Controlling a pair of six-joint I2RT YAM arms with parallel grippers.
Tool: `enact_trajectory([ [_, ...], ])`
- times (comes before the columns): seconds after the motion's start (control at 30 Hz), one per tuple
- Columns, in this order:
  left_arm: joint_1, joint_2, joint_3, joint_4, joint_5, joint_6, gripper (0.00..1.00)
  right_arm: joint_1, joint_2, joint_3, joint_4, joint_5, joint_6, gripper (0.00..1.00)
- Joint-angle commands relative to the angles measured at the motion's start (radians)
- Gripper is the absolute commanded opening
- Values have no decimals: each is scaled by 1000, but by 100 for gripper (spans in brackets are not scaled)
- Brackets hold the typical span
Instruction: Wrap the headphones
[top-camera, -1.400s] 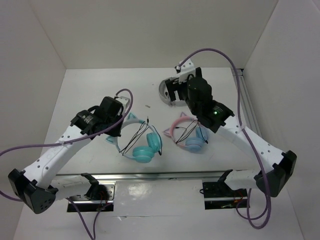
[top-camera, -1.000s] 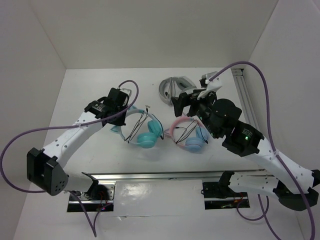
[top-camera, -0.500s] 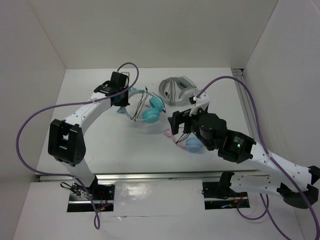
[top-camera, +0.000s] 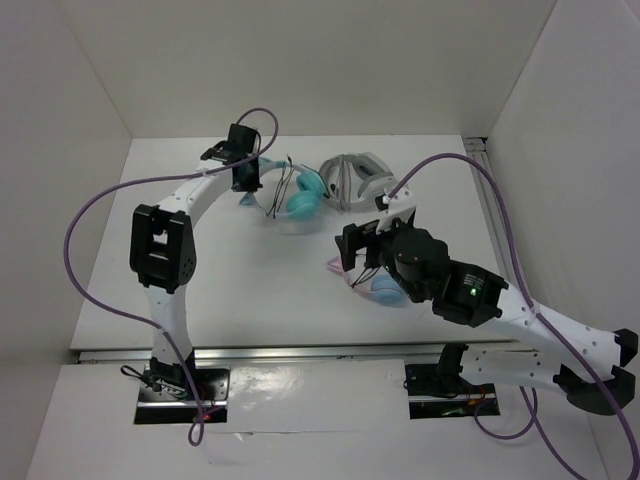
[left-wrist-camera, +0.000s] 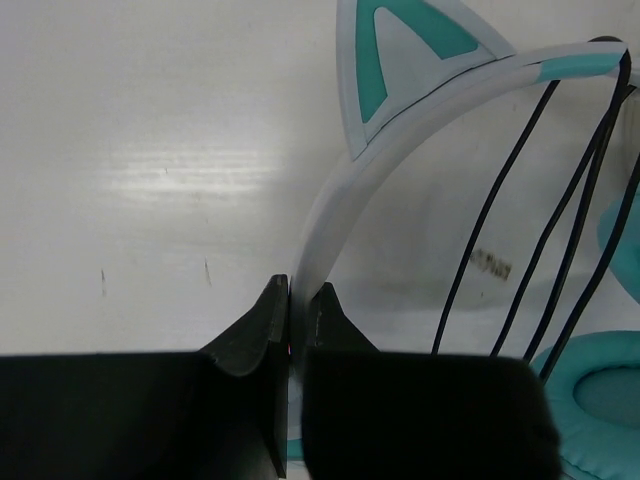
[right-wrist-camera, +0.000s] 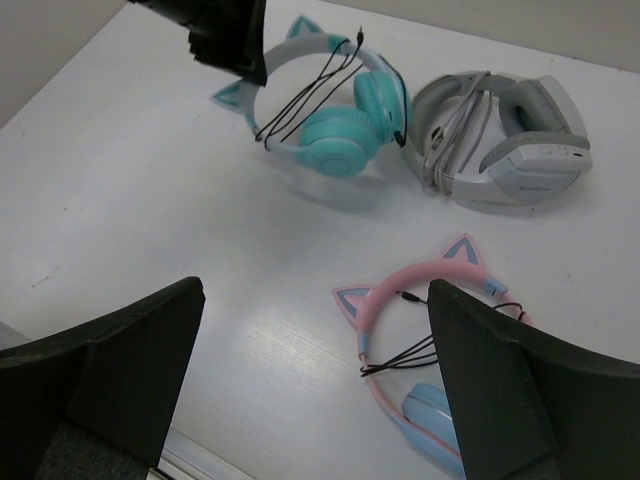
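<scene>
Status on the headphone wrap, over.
Left gripper shut on the headphones at the headband, cable strung across it. Right gripper open, empty, above pink headphones. Grey-and-white headphones close beside the held pair.

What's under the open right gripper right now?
The pink headphones lie on the table below the right gripper, with a black cable looped across the band. One finger covers part of the blue ear cup; no second cup can be seen.
</scene>
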Motion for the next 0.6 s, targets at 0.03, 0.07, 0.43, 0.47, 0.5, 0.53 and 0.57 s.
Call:
enact_trajectory([
  [0.03, 13, 108, 194, 16, -50, -28, 0, 14, 40, 5, 21, 22, -2, 100],
  [0.07, 13, 130, 220, -10, -60, -28, 0, 14, 40, 5, 12, 31, -2, 100],
  [0.43, 127, 289, 363, -16, 9, -68, 0, 24, 49, -7, 45, 42, -33, 100],
  [0.47, 127, 289, 375, -16, 20, -68, 0, 24, 50, -16, 45, 54, -33, 100],
  [0.5, 127, 304, 385, -16, 20, -68, 0, 24, 50, -16, 56, 65, -33, 100],
  [0.53, 127, 317, 398, -16, 20, -68, 0, 24, 50, -29, 56, 74, -33, 100],
  [0.57, 127, 317, 398, -16, 32, -68, 1, 24, 40, -38, 67, 74, -33, 100],
])
